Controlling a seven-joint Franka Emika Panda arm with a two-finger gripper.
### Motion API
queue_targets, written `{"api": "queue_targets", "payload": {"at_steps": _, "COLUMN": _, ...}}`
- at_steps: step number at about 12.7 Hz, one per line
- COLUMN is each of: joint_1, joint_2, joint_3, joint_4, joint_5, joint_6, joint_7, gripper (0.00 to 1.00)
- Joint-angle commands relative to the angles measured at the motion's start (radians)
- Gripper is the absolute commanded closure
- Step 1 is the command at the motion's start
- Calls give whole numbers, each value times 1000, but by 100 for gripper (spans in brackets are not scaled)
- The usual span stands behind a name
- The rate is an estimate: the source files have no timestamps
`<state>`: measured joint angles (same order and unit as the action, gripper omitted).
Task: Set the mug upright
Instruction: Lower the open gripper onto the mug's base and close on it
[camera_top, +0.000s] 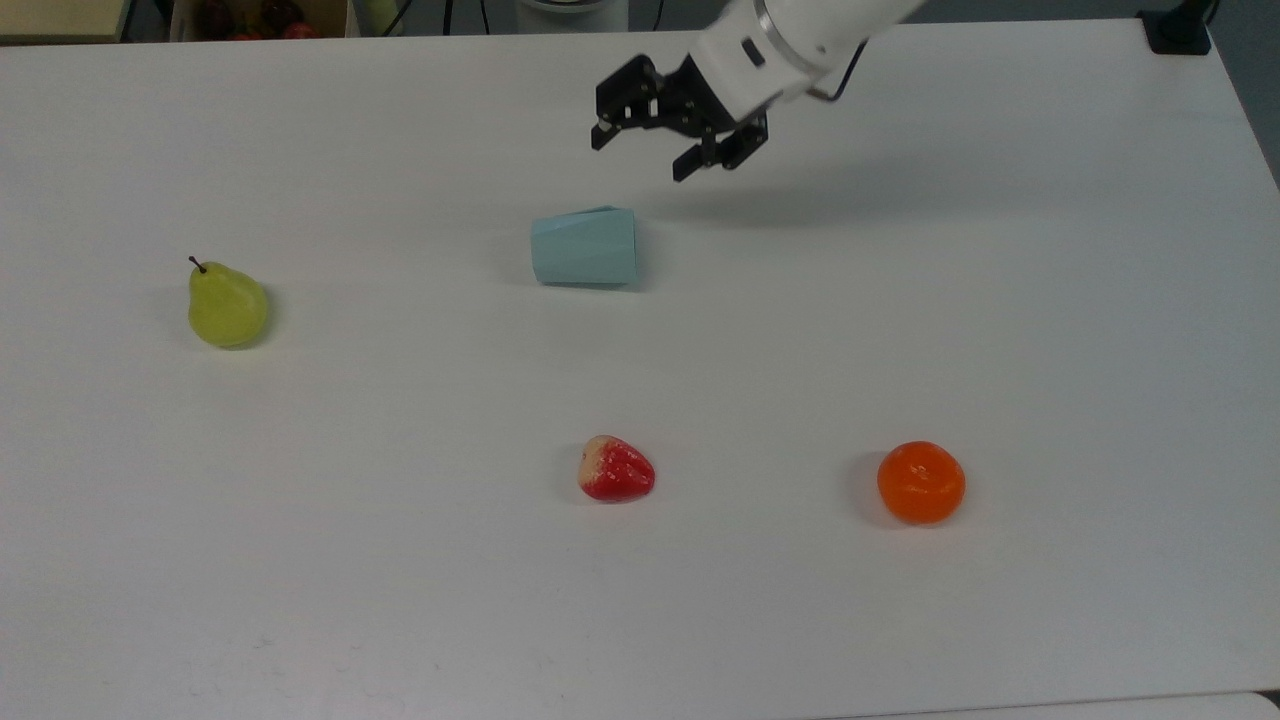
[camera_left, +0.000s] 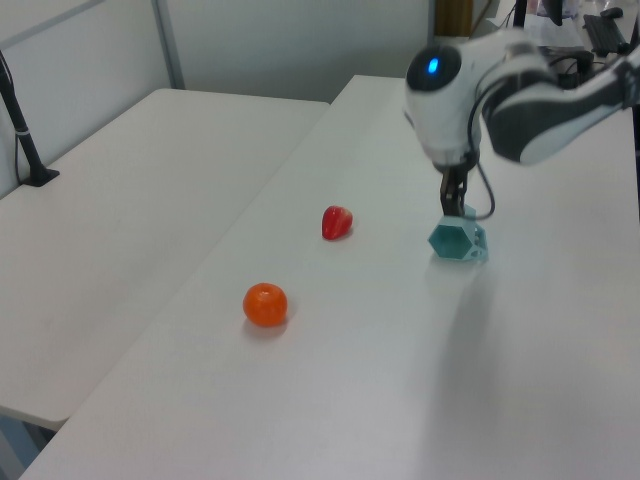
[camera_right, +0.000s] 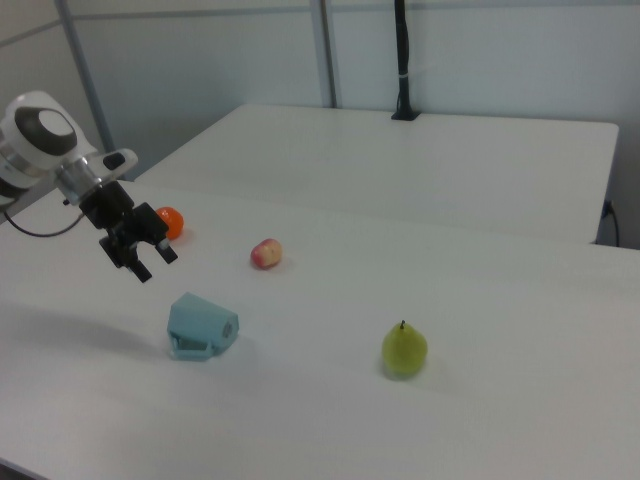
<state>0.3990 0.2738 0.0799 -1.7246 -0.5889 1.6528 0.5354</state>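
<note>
1. Top view: the gripper (camera_top: 642, 155) hangs in the air over the table (camera_top: 900, 330), fingers spread wide, nothing between them. The mug (camera_top: 584, 246) lies on its side just below the gripper and a little to the top view's left of it, apart from it. The mug's long axis runs left-right in the top view; I can't tell from here which end is the mouth. The strawberry (camera_top: 616, 469) and orange (camera_top: 921, 483) are well beyond the mug on the near side; the pear (camera_top: 227, 306) is far off to the top view's left of the gripper.

2. Left view: the gripper (camera_left: 456, 198) points down, right above and behind the mug (camera_left: 457, 239); a gap between them is hard to judge at this angle. The mug's six-sided mouth faces the camera, away from the arm's base; its tab sits low on the left view's right. The fingers overlap here, so the spread is not readable.

3. Right view: the gripper (camera_right: 148, 258) shows open and empty, above the mug (camera_right: 201, 326) and to the right view's left of it, clearly not touching. The mug lies flat on the table.

4. Judgement: the approach is still under way and no grasp has been made; the move needs a descent toward the mug with the fingers set across its side walls, then a tip-up onto its base.
</note>
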Motion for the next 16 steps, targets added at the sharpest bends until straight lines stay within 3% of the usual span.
{"api": "queue_targets", "payload": {"at_steps": 1, "joint_1": 34, "joint_2": 91, "joint_3": -2, "joint_4": 8, "joint_5": -103, "joint_6": -33, "joint_7": 122, "gripper": 0}}
{"api": "queue_targets", "payload": {"at_steps": 6, "joint_1": 11, "joint_2": 194, "joint_3": -11, "joint_4": 5, "joint_5": -198, "joint_6": -38, "joint_7": 160, "gripper": 0}}
{"api": "queue_targets", "payload": {"at_steps": 9, "joint_1": -3, "joint_2": 203, "joint_3": -11, "joint_4": 5, "joint_5": -200, "joint_6": -34, "joint_7": 160, "gripper": 0}}
{"api": "queue_targets", "payload": {"at_steps": 11, "joint_1": -11, "joint_2": 208, "joint_3": -11, "joint_4": 4, "joint_5": -200, "joint_6": -28, "joint_7": 158, "gripper": 14}}
{"api": "queue_targets", "payload": {"at_steps": 12, "joint_1": -20, "joint_2": 206, "joint_3": -9, "joint_4": 5, "joint_5": -196, "joint_6": -24, "joint_7": 153, "gripper": 35}}
{"api": "queue_targets", "payload": {"at_steps": 14, "joint_1": -22, "joint_2": 206, "joint_3": -9, "joint_4": 5, "joint_5": -187, "joint_6": -24, "joint_7": 152, "gripper": 60}}
{"api": "queue_targets", "payload": {"at_steps": 16, "joint_1": -26, "joint_2": 199, "joint_3": -9, "joint_4": 10, "joint_5": -177, "joint_6": -27, "joint_7": 150, "gripper": 75}}
